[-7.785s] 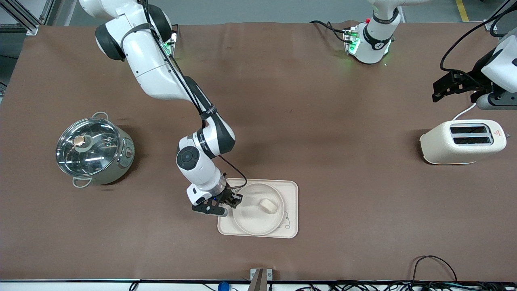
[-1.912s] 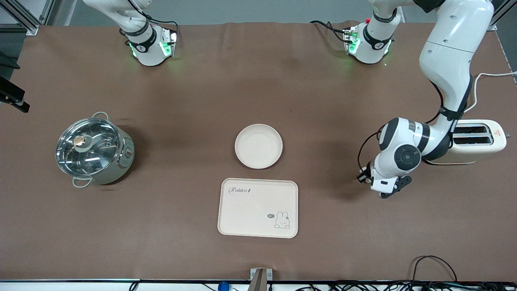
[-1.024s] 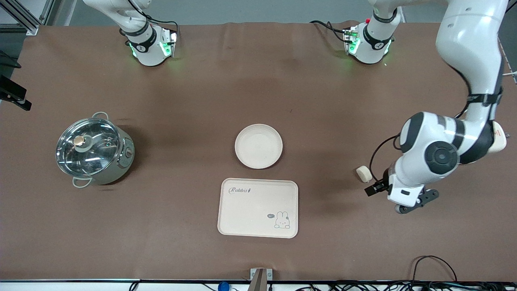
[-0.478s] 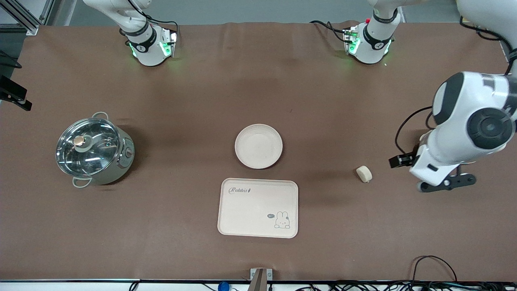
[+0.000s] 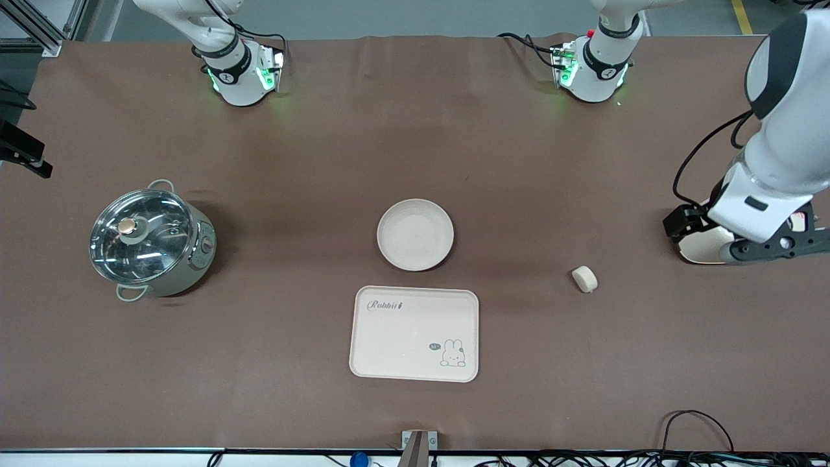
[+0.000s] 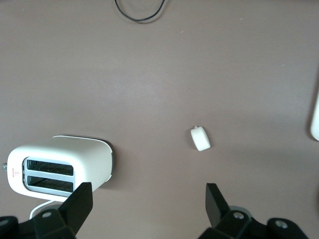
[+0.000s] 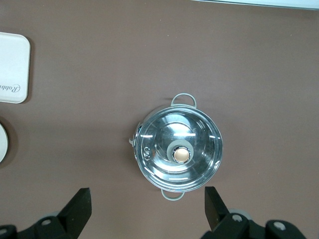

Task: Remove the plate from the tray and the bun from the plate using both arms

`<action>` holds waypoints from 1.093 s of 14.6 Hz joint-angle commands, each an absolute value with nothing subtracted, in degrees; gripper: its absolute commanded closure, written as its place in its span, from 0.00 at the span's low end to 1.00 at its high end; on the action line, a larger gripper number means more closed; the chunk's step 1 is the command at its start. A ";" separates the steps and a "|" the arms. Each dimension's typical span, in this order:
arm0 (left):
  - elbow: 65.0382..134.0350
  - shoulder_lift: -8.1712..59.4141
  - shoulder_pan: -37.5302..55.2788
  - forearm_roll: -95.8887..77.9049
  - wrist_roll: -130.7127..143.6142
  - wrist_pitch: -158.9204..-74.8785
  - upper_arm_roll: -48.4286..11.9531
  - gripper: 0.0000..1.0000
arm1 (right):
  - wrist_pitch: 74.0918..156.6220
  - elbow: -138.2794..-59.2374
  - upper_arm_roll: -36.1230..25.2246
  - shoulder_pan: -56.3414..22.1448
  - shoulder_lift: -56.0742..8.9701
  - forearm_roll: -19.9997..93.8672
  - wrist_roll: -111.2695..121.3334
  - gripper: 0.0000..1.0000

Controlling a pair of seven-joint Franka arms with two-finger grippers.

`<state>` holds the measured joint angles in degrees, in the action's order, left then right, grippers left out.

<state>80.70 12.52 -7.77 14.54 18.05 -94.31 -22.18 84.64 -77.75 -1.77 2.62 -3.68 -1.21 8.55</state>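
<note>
The round cream plate (image 5: 415, 235) sits bare on the brown table, just farther from the front camera than the rectangular "Rabbit" tray (image 5: 414, 334), which has nothing on it. The small pale bun (image 5: 585, 279) lies on the table toward the left arm's end, apart from both; the left wrist view shows the bun (image 6: 200, 139) too. My left gripper (image 6: 148, 209) hangs open and holds nothing, up over the toaster (image 5: 699, 244). My right gripper (image 7: 148, 206) is open and holds nothing, high over the table beside the pot (image 7: 178, 152), at the right arm's end.
A steel pot with a glass lid (image 5: 150, 241) stands toward the right arm's end. The white toaster (image 6: 60, 167) stands at the left arm's end, partly hidden under the left hand. Cables (image 5: 697, 421) run along the table edge nearest the front camera.
The left arm has lifted and swung away from the bun to over the toaster. The bun stays where it was set down. The right arm has lifted and moved away from the tray.
</note>
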 commanded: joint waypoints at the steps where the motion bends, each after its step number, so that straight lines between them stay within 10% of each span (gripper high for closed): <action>1: 81.39 8.63 -8.35 10.56 16.18 -93.26 -22.15 0.00 | 84.82 -77.96 -1.67 2.55 -3.52 -1.58 8.53 0.00; 8: 83.74 -0.07 -9.23 3.00 9.78 -86.75 -19.52 0.00 | 84.73 -78.05 -1.67 2.55 -3.43 -1.58 8.61 0.00; 16: 91.93 -7.82 1.32 -0.35 3.43 -85.35 -3.34 0.00 | 84.46 -78.05 -1.76 2.72 -3.43 -1.58 8.53 0.00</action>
